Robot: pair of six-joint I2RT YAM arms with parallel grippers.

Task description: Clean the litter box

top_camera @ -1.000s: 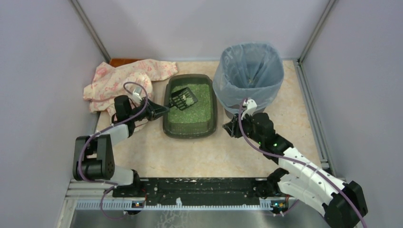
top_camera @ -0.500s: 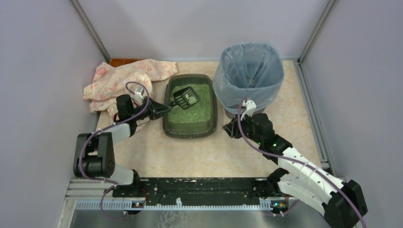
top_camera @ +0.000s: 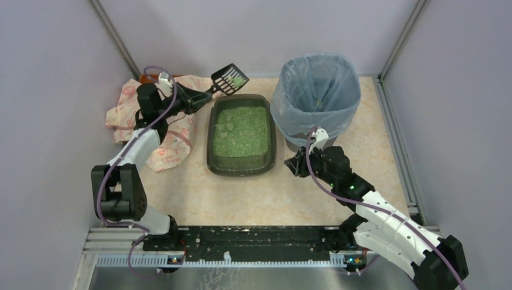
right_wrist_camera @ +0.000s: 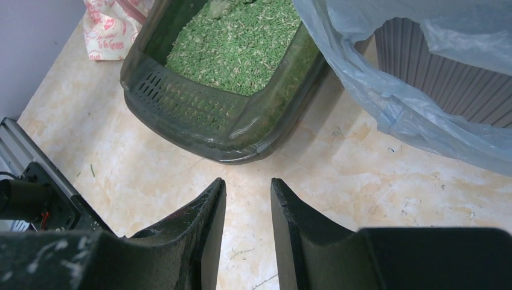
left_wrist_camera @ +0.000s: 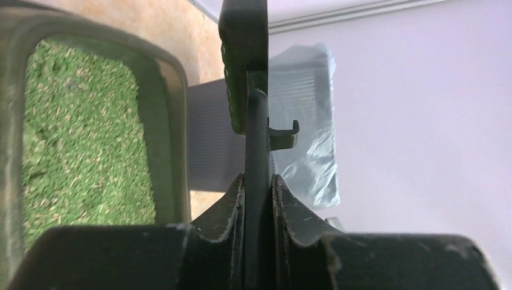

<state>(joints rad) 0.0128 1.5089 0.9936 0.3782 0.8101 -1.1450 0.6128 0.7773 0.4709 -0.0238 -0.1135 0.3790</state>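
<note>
The litter box (top_camera: pixel 241 170), a shallow dark tray of green litter, lies in the middle of the table and also shows as the litter box (right_wrist_camera: pixel 199 115) in the right wrist view. My left gripper (top_camera: pixel 194 96) is shut on the handle of a small black slotted scoop (top_camera: pixel 230 79), held in the air over the box's far left corner with green litter in it. In the left wrist view the scoop handle (left_wrist_camera: pixel 256 139) stands edge-on between the left gripper (left_wrist_camera: pixel 258 178). My right gripper (top_camera: pixel 294 163) is open and empty, well above the table by the box's near right corner; the right gripper (right_wrist_camera: pixel 247 184) frames bare tabletop.
A bin (top_camera: pixel 315 96) lined with a blue-grey bag stands right of the box, close to my right arm; its bag (right_wrist_camera: pixel 410 90) hangs nearby. A pink patterned cloth (top_camera: pixel 151 112) lies at the far left under my left arm. Walls enclose three sides.
My left arm has lifted the scoop out of the litter and swung it up and back to the box's far left corner. The right arm has barely moved.
</note>
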